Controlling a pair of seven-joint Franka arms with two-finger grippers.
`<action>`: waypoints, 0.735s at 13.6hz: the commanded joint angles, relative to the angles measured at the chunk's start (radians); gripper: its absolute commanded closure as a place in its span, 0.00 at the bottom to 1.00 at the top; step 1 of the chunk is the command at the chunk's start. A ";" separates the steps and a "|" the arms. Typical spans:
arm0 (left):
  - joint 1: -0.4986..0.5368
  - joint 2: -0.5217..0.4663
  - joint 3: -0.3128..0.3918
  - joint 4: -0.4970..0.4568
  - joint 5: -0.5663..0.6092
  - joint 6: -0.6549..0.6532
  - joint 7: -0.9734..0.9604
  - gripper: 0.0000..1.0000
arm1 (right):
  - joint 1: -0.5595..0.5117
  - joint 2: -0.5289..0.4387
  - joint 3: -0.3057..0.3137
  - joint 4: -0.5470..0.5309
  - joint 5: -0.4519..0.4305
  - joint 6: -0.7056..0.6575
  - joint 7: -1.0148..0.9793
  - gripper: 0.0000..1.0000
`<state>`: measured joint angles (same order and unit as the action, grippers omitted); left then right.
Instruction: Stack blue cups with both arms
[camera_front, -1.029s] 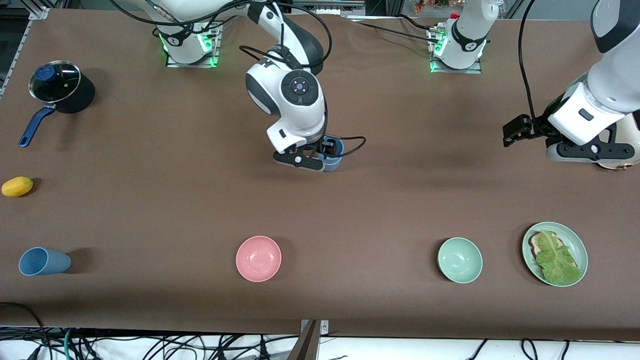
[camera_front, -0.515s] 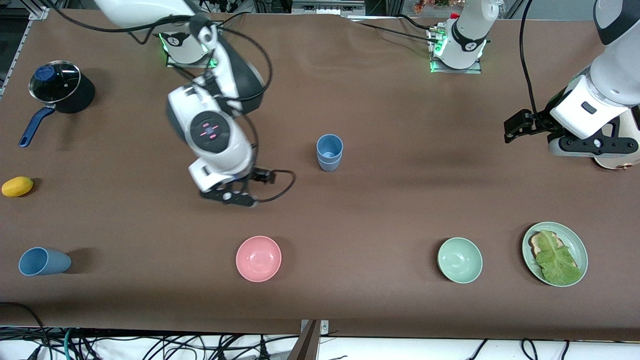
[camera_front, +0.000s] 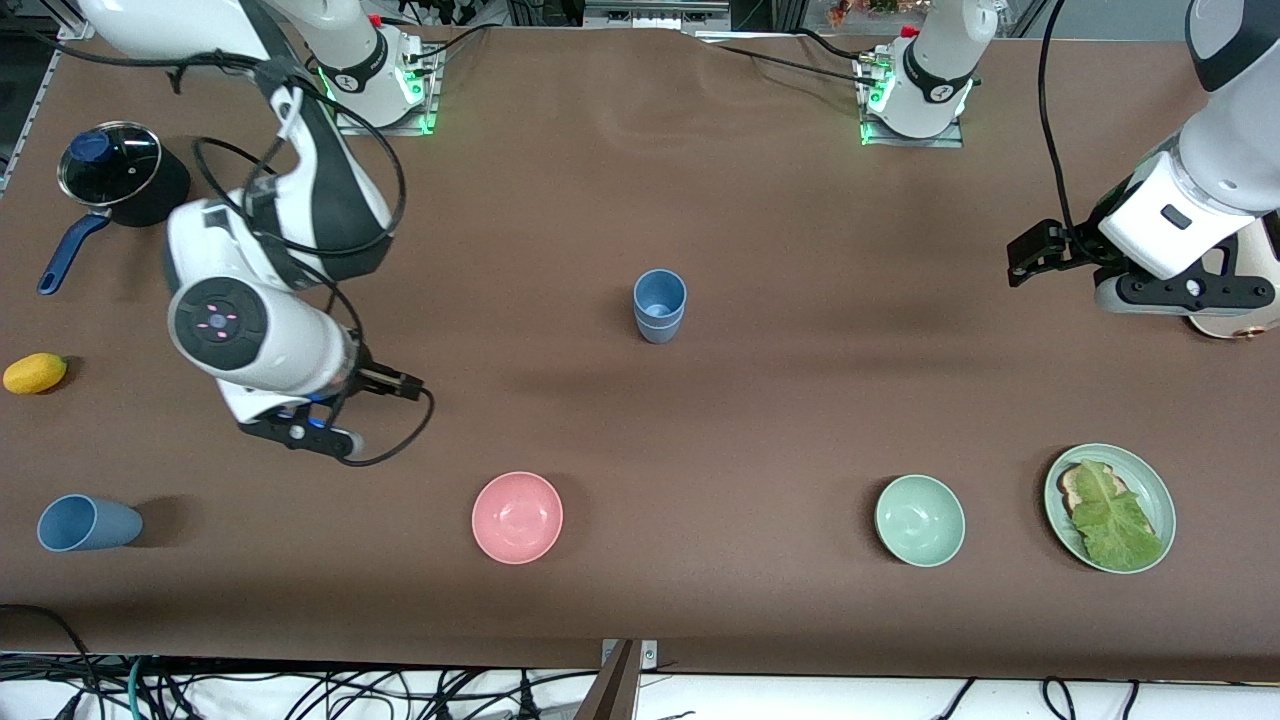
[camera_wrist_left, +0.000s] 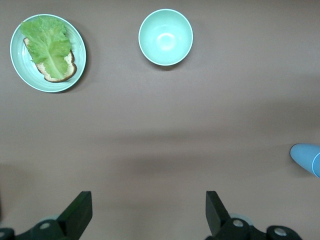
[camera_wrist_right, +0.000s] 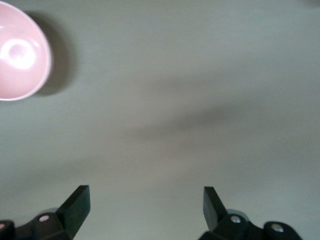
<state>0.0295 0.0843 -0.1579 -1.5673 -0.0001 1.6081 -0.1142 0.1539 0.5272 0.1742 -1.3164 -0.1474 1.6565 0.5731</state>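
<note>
Two blue cups (camera_front: 659, 305) stand upright near the table's middle, one nested inside the other; their edge also shows in the left wrist view (camera_wrist_left: 306, 157). A third blue cup (camera_front: 86, 523) lies on its side near the front edge at the right arm's end. My right gripper (camera_front: 298, 432) is open and empty over bare table, between the stack and the lying cup; its jaws stand wide apart in the right wrist view (camera_wrist_right: 146, 210). My left gripper (camera_front: 1180, 297) waits open and empty at the left arm's end, jaws wide in the left wrist view (camera_wrist_left: 149, 215).
A pink bowl (camera_front: 517, 517), a pale green bowl (camera_front: 920, 520) and a green plate (camera_front: 1156, 490) with lettuce on toast sit near the front edge. A lidded black pot (camera_front: 118, 172) and a yellow fruit (camera_front: 35, 373) are at the right arm's end. A whitish object (camera_front: 1240, 322) lies under the left hand.
My right gripper has let go of the cup at the stack and swung away toward the right arm's end, nearer the front camera. The stacked cups stay put. The left arm barely moved.
</note>
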 joint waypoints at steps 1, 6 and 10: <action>-0.003 0.008 0.005 0.000 -0.012 0.015 -0.002 0.00 | 0.003 -0.099 -0.042 -0.006 0.002 -0.101 -0.082 0.00; -0.008 0.032 0.003 -0.004 -0.011 0.035 -0.002 0.00 | -0.004 -0.170 -0.098 -0.006 0.008 -0.210 -0.222 0.00; -0.010 0.043 0.001 -0.002 -0.011 0.059 -0.002 0.00 | -0.054 -0.235 -0.127 -0.077 0.090 -0.118 -0.329 0.00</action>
<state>0.0227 0.1269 -0.1577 -1.5710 -0.0001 1.6582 -0.1142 0.1342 0.3566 0.0577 -1.3158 -0.1009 1.4782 0.2990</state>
